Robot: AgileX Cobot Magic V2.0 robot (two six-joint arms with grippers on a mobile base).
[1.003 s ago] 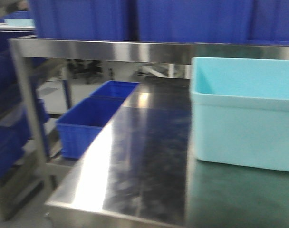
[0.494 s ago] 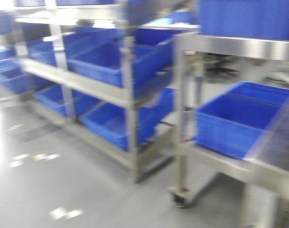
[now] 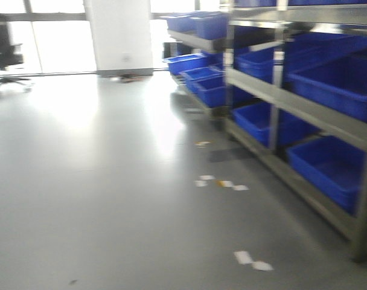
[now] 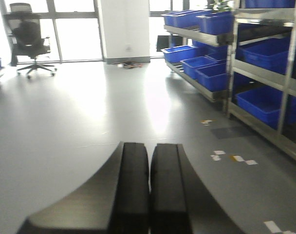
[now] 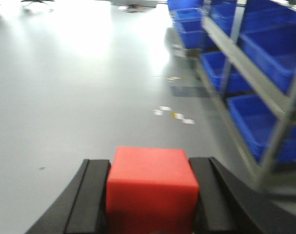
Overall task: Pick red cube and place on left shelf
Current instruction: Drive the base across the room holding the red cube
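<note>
In the right wrist view my right gripper (image 5: 150, 168) is shut on the red cube (image 5: 151, 191), which fills the space between the two black fingers and hangs above grey floor. My left gripper (image 4: 150, 161) is shut with its pads pressed together and nothing between them. A steel shelf rack (image 3: 304, 112) loaded with blue bins runs along the right side of the front view, also showing as the rack (image 4: 265, 92) in the left wrist view and the rack (image 5: 255, 73) in the right wrist view. Neither gripper shows in the front view.
Grey floor (image 3: 111, 181) stretches ahead, with bits of tape (image 3: 220, 182) stuck on it. A white pillar (image 3: 118, 36) and bright windows stand at the back. An office chair (image 4: 30, 41) sits at the far left. Blue bins (image 3: 328, 166) fill the rack's lower levels.
The front view has swung left, from the steel table with the light blue bin, past the shelf racks, to open floor with the rack on the right.
</note>
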